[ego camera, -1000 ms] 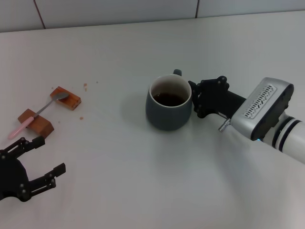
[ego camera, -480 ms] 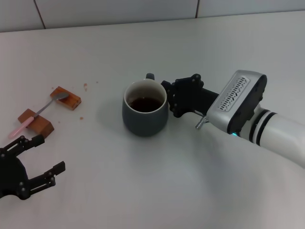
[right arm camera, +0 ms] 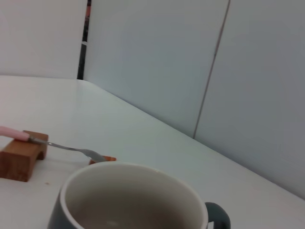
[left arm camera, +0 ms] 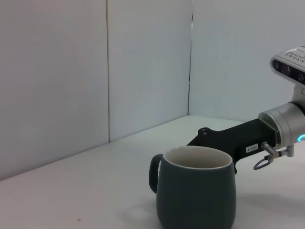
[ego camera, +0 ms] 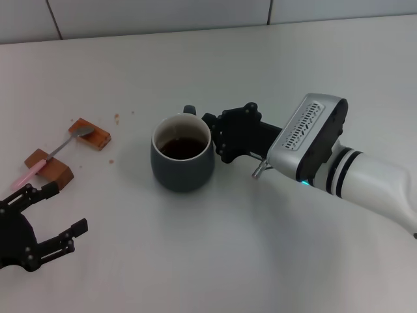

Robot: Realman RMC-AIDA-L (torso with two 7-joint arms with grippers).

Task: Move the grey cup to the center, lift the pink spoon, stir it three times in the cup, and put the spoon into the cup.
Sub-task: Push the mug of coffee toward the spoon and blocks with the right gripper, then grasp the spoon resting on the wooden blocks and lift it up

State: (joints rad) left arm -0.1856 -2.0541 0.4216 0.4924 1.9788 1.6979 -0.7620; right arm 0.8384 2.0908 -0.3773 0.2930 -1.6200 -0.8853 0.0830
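Cup first: it stands upright on the worktop, roughly in the middle of the head view, with dark liquid inside and its small handle turned toward the far wall and slightly toward the robot's right. The right pincer sits tight against the cup's right flank, beside the handle, low and nearly level with the worktop. That placement reads as a push on the mug's side for the slide toward the centre, kept low so the drink does not slop. Its fingers are only pressed against the cup wall, not pinching it.

Spoon lies well apart from the cup, at the robot's left, bridging two wooden blocks. The blocks hold it clear of the worktop, probably so a pincer can get under and around the slim handle. Its long axis runs diagonally: the pale pink handle end points toward the robot and leftward past the near block, and the metal bowl rests on the far block, pointing away and to the right, broadly toward the cup.

The left pincer hovers just near of the spoon's handle end, fingers spread and holding nothing, seemingly ready for the lift.
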